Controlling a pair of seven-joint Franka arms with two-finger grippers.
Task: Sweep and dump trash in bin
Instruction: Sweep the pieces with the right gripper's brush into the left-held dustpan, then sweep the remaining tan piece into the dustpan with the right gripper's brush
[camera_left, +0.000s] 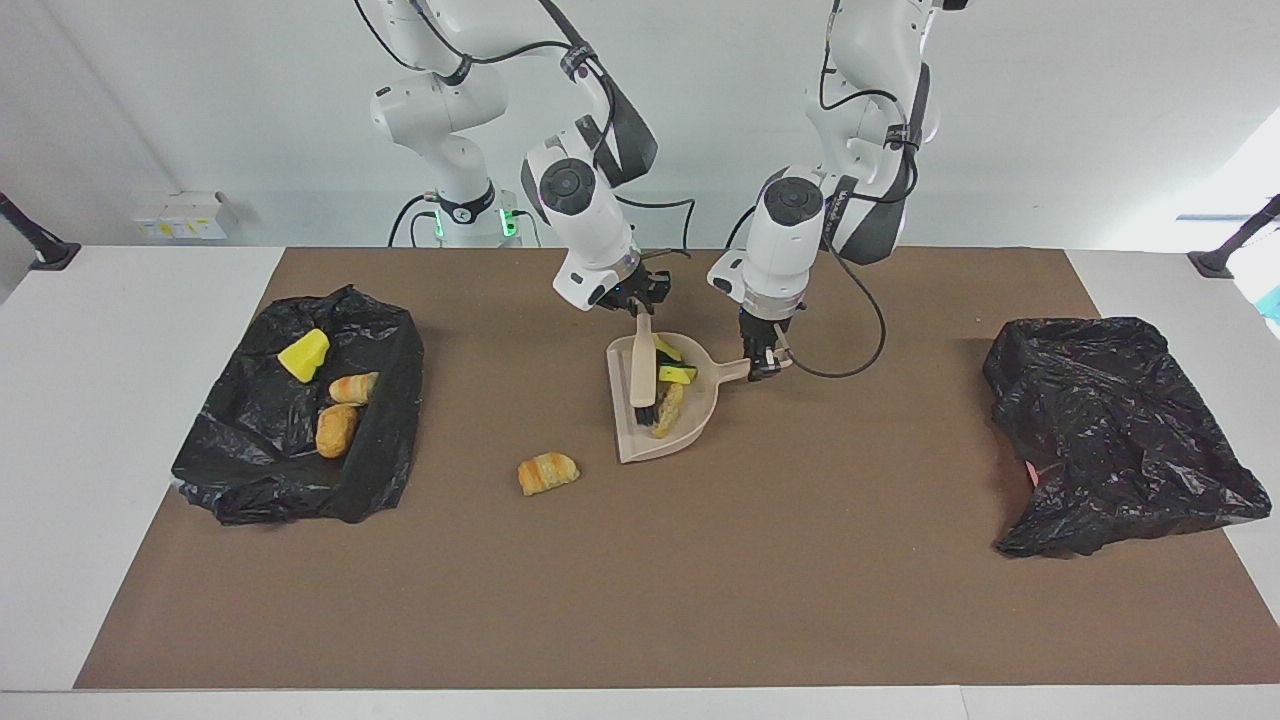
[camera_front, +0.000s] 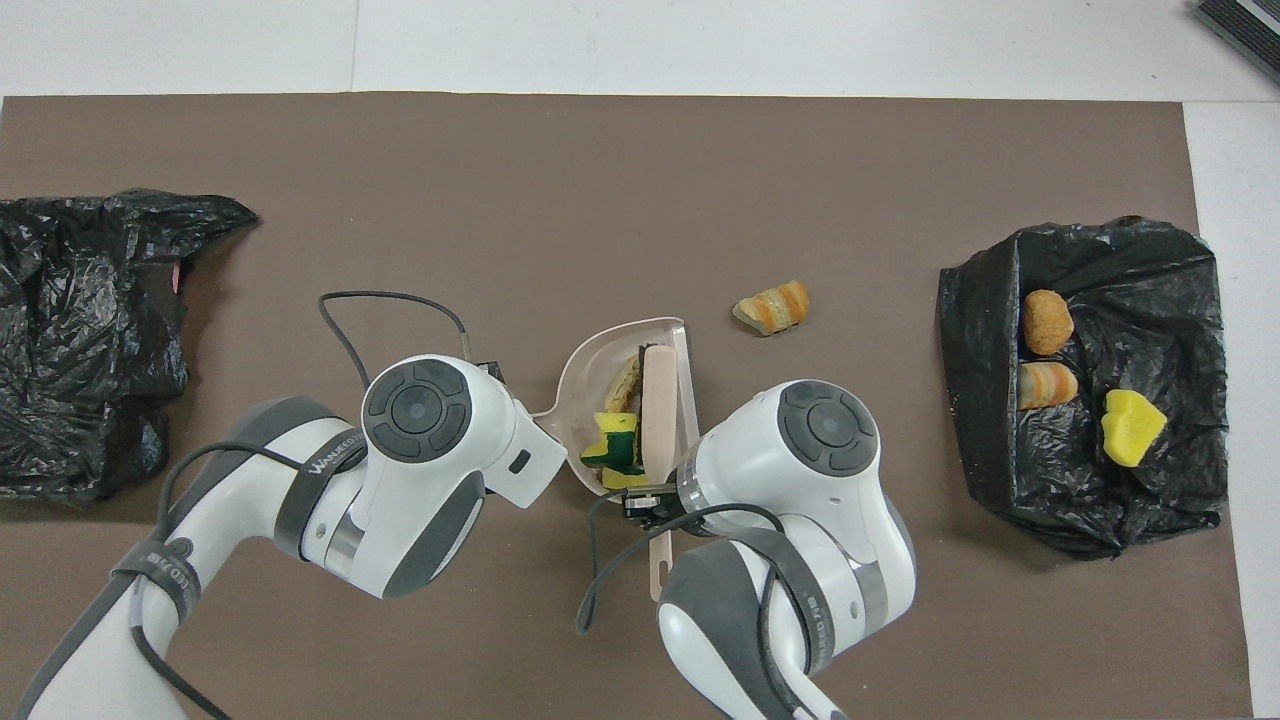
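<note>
My right gripper (camera_left: 640, 303) is clamped on the brush (camera_left: 643, 372), whose bristles are inside the dustpan (camera_left: 690, 430), pinning yellow sponge bits (camera_left: 672, 365) and a beige lump (camera_left: 667, 408) in its bowl. My left gripper (camera_left: 765, 362) is closed on the dustpan handle. I'd keep the pan lip flat on the mat and the brush pressed in, so nothing rolls out. One orange-brown chunk (camera_left: 548, 472) lies loose on the mat between pan and the bin bag (camera_left: 375, 440) at the right arm's end, which holds more trash.
</note>
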